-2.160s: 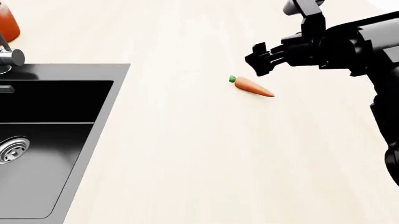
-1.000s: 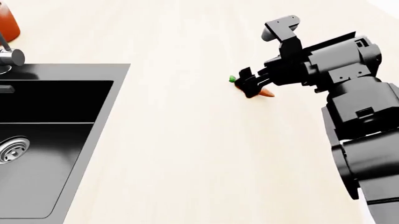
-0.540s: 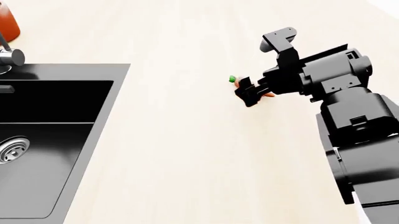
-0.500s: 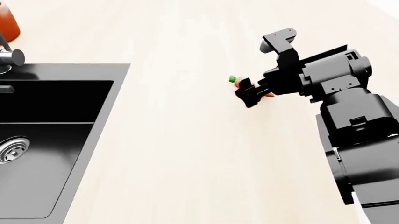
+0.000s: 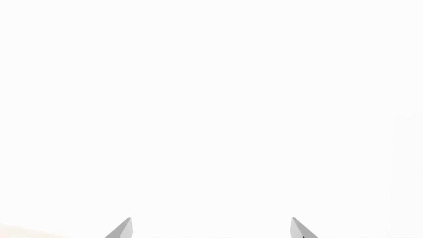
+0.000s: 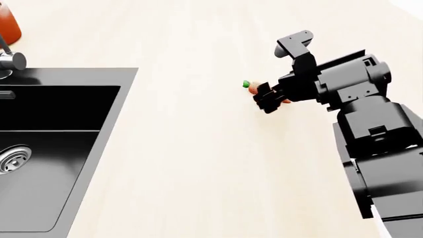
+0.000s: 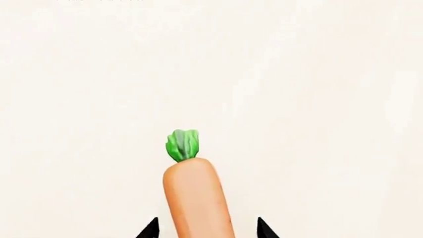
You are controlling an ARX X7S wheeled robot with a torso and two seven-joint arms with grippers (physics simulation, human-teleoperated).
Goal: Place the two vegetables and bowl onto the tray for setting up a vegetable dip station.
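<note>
A small orange carrot (image 6: 250,87) with a green stem tip lies on the pale counter (image 6: 198,163). My right gripper (image 6: 266,100) is down at it, open, and hides most of it in the head view. In the right wrist view the carrot (image 7: 195,198) runs between the two black fingertips (image 7: 152,230), with a small gap on each side. In the left wrist view my left gripper (image 5: 211,229) is open, with only blank white in front of it; it does not show in the head view. The bowl and the tray are out of view.
A black sink (image 6: 99,79) with a round drain (image 6: 12,158) is set into the counter at the left. A chrome faucet (image 6: 10,59) and an orange pot (image 6: 8,22) stand at the far left.
My right arm swung left and down from beside the carrot until its fingers straddle it. Over the last half second it has barely shifted. The carrot has not moved.
</note>
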